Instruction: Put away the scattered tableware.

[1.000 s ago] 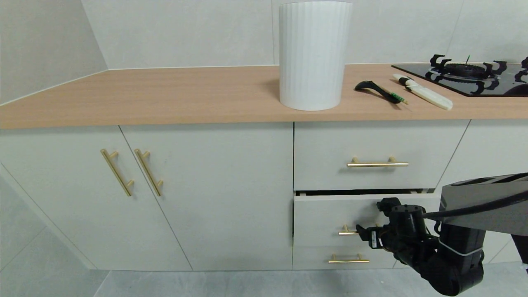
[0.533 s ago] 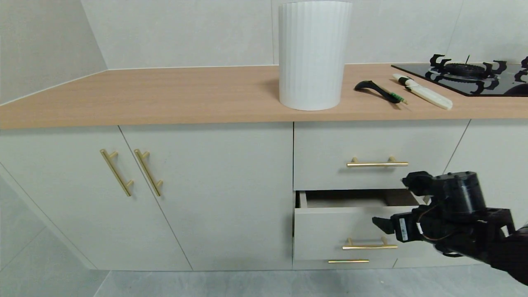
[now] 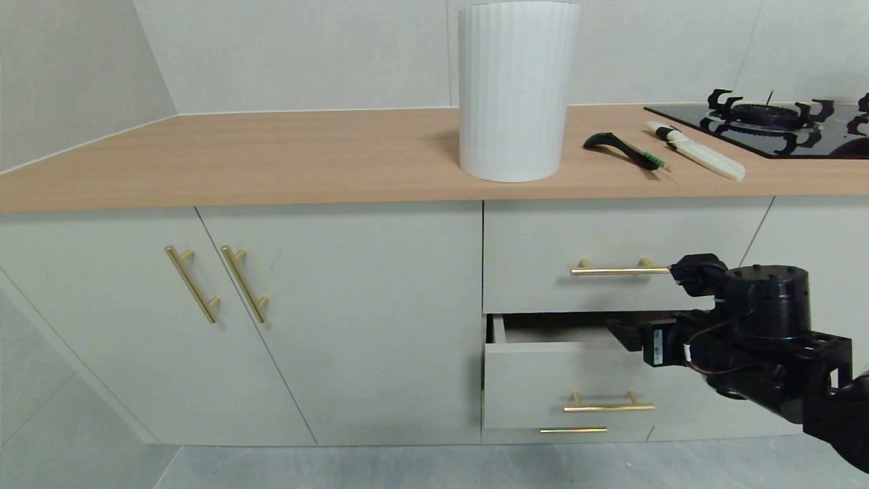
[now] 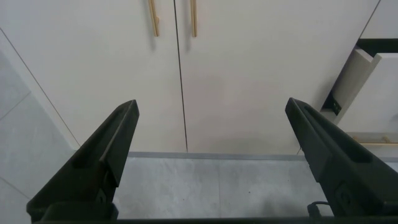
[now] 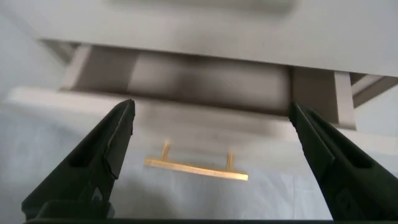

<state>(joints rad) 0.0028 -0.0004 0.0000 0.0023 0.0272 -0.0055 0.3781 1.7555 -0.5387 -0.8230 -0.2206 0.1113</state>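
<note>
A black spoon with a green handle [image 3: 621,149] and a white knife [image 3: 696,151] lie on the wooden counter [image 3: 271,156], right of a tall white ribbed container [image 3: 512,92]. Below them the middle drawer [image 3: 543,373] stands pulled out, its inside [image 5: 205,78] in shadow. My right gripper [image 3: 648,299] hangs open in front of the drawer's right half, above its gold handle [image 3: 607,406], holding nothing. In the right wrist view the same gripper [image 5: 211,109] faces the drawer opening and handle [image 5: 196,169]. My left gripper [image 4: 210,109] is open and empty, low before the cabinet doors [image 4: 180,74].
A black gas hob [image 3: 767,122] sits at the counter's right end. The top drawer [image 3: 621,269] and bottom drawer [image 3: 574,429] are closed. Two doors with gold handles [image 3: 217,282] are closed on the left. The pulled-out drawer's side [image 4: 367,68] juts out over the grey floor [image 4: 205,186].
The right gripper drew the middle drawer further out by its handle, then let go and rose to the level of the drawer opening. The items on the counter have not moved.
</note>
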